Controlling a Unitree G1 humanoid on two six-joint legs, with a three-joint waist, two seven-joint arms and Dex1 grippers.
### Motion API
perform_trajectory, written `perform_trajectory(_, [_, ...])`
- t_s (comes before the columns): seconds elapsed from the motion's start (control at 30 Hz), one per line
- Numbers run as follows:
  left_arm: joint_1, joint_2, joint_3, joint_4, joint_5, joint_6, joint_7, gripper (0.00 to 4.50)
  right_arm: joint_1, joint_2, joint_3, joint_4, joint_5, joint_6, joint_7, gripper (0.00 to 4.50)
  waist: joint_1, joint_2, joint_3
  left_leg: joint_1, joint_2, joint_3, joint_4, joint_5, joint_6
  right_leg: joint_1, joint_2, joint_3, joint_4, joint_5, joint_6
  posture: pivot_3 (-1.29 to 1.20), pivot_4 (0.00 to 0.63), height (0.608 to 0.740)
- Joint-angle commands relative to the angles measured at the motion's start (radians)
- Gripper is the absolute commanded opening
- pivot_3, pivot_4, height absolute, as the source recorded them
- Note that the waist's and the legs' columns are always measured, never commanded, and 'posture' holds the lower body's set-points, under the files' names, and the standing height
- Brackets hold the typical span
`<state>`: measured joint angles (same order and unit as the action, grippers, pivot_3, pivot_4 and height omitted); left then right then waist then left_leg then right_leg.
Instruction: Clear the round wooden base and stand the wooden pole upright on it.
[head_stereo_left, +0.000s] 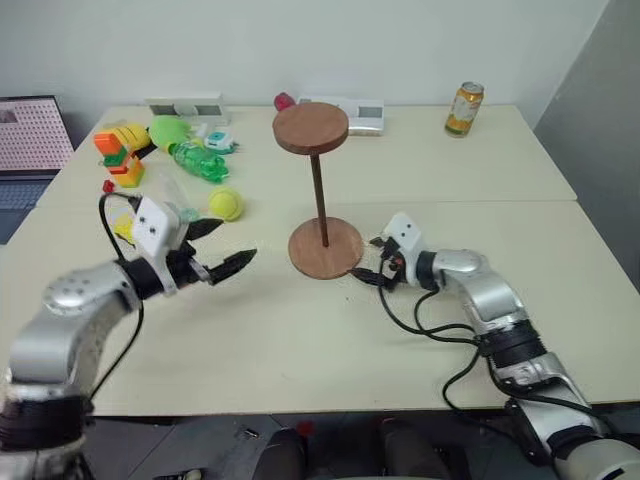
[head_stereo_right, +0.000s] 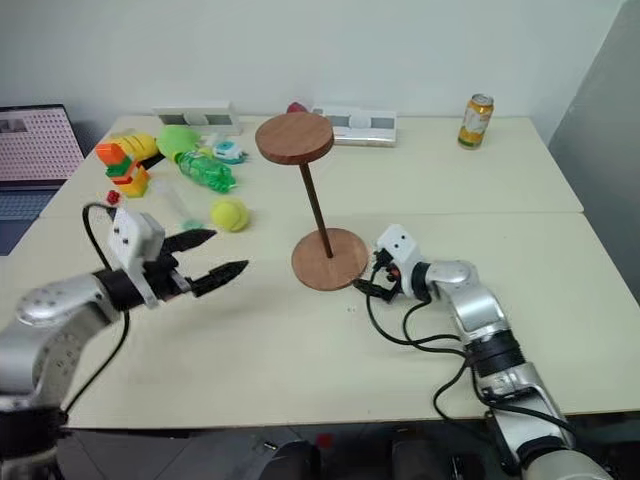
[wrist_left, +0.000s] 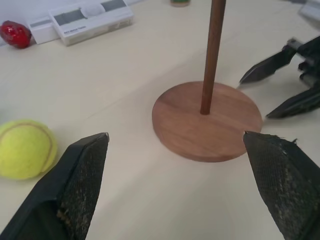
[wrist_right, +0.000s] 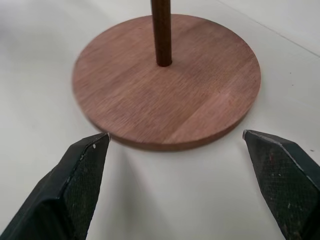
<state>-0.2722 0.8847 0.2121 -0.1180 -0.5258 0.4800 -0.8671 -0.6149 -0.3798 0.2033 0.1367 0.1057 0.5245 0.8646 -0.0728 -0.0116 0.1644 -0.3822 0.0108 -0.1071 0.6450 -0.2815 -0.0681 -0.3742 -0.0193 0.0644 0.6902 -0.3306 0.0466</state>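
The round wooden base (head_stereo_left: 325, 248) lies flat on the table's middle. The wooden pole (head_stereo_left: 320, 195) stands upright in its centre, with its smaller disc (head_stereo_left: 311, 127) at the top. My left gripper (head_stereo_left: 232, 245) hovers to the left of the base, open and empty, pointing at it. My right gripper (head_stereo_left: 368, 260) sits just off the base's right edge, open, holding nothing. The left wrist view has the base (wrist_left: 207, 122), the pole (wrist_left: 212, 55) and the right gripper (wrist_left: 256, 97) beyond it. In the right wrist view the base (wrist_right: 165, 85) lies just ahead of the open fingers.
A tennis ball (head_stereo_left: 226, 204), a green bottle (head_stereo_left: 200, 160) and bright toys (head_stereo_left: 122, 150) lie at the back left. Two white boxes (head_stereo_left: 345, 112) and a red object (head_stereo_left: 284, 101) line the far edge. A can (head_stereo_left: 464, 108) stands back right. A laptop (head_stereo_left: 30, 135) sits off the left edge.
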Motion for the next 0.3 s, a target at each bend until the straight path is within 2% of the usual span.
perform_trajectory(0.03, [-0.071,0.081,-0.037,0.106,0.035,-0.014,-0.138,4.5,0.014,-0.084,-0.053,-0.158,0.082,0.076,0.078,4.48,-0.004,0.0,0.0,0.0,0.0,0.0,0.0,0.0,0.0,0.0,0.0,0.0,-0.001,0.0,0.0,0.0,0.15,0.74])
perform_trajectory(0.17, [-0.14,0.158,-0.099,0.228,0.086,-0.038,-0.282,4.5,0.055,-0.234,-0.106,-0.279,0.147,0.122,0.163,4.48,-0.008,0.001,0.003,-0.003,0.0,0.0,-0.001,0.0,0.0,-0.002,0.0,-0.001,-0.003,0.0,0.0,0.0,0.15,0.74])
perform_trajectory(0.3, [-0.18,0.134,-0.117,0.276,0.119,-0.08,-0.3,4.5,0.089,-0.273,-0.145,-0.361,0.212,0.192,0.149,4.48,-0.008,0.0,0.005,-0.004,0.0,0.0,0.0,0.0,0.0,-0.002,0.0,-0.001,-0.003,0.0,0.0,0.0,0.15,0.74])
